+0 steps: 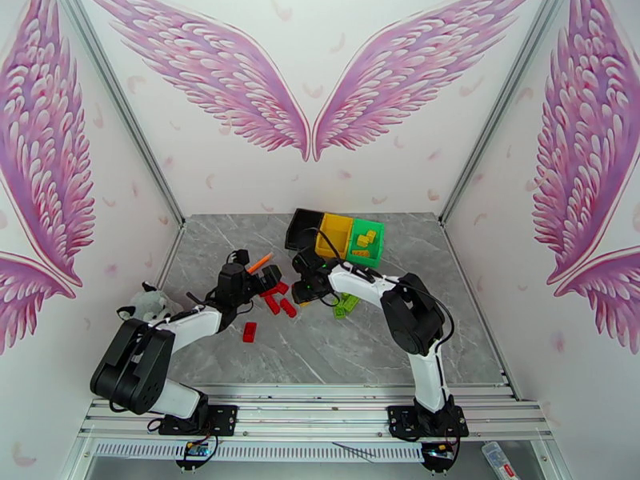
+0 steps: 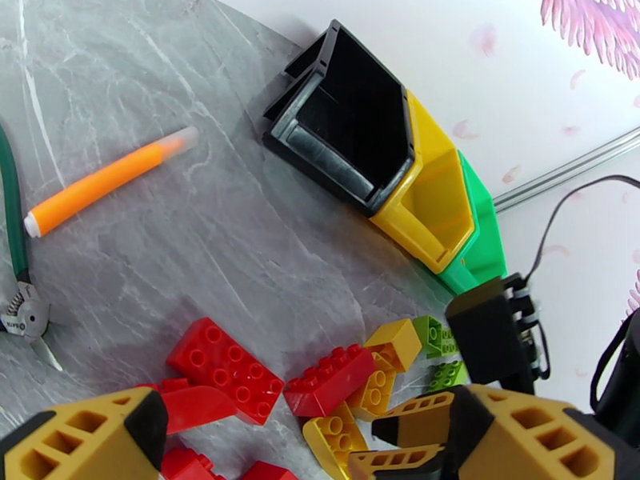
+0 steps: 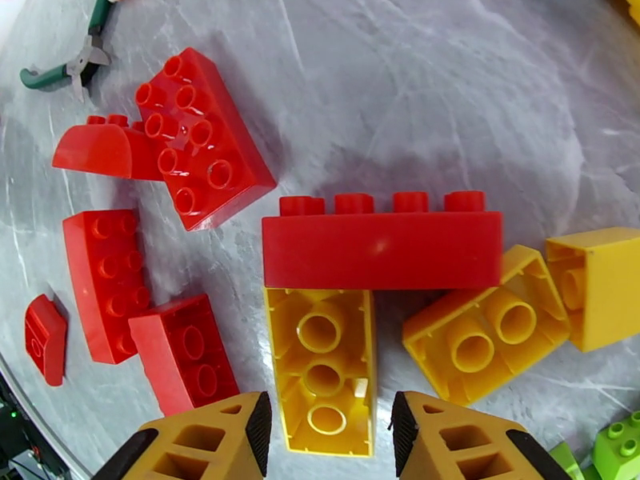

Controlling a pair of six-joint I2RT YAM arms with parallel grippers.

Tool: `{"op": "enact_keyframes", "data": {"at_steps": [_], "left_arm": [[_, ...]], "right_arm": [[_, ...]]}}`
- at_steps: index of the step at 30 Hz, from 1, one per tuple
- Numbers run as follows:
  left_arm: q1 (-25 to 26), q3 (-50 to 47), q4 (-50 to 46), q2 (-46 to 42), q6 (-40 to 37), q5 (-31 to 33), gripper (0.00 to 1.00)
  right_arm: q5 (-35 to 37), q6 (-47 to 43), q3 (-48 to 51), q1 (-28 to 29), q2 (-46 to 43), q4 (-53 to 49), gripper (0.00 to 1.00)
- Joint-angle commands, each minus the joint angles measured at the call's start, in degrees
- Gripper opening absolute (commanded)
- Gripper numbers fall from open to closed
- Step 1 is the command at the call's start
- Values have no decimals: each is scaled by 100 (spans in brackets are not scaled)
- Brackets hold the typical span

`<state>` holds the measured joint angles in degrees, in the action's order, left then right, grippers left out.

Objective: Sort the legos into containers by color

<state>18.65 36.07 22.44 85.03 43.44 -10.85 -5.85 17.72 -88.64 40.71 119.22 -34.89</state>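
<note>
Red, yellow and green legos lie in a heap mid-table. My right gripper (image 3: 328, 438) is open, its fingers on either side of an upside-down yellow brick (image 3: 324, 370) that lies below a long red brick (image 3: 382, 250). More yellow bricks (image 3: 480, 330) lie to the right of it and several red bricks (image 3: 204, 142) to the left. My left gripper (image 2: 296, 442) is open over red bricks (image 2: 228, 370) and yellow ones (image 2: 376, 390). The black bin (image 1: 302, 226), yellow bin (image 1: 334, 234) and green bin (image 1: 366, 242) stand in a row behind the heap.
Green-handled pliers (image 2: 104, 190) lie left of the heap. One red brick (image 1: 250, 331) lies apart, nearer the arms, and green bricks (image 1: 346, 304) lie right of the heap. A grey stuffed toy (image 1: 152, 304) sits at the table's left edge.
</note>
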Motion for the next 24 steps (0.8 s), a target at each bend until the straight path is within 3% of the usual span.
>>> {"op": "enact_keyframes", "data": {"at_steps": [1, 9, 20, 24], "left_arm": [[-17, -89, 16, -162, -80, 1, 99], [-15, -86, 25, -163, -65, -8, 99], [-11, -101, 44, -128, -63, -18, 99], [6, -88, 59, -119, -76, -32, 99]], "right_arm": [[22, -99, -222, 68, 170, -132, 49], [326, -162, -379, 181, 380, -253, 49], [691, -162, -361, 220, 383, -229, 38], [672, -149, -338, 218, 333, -195, 29]]}}
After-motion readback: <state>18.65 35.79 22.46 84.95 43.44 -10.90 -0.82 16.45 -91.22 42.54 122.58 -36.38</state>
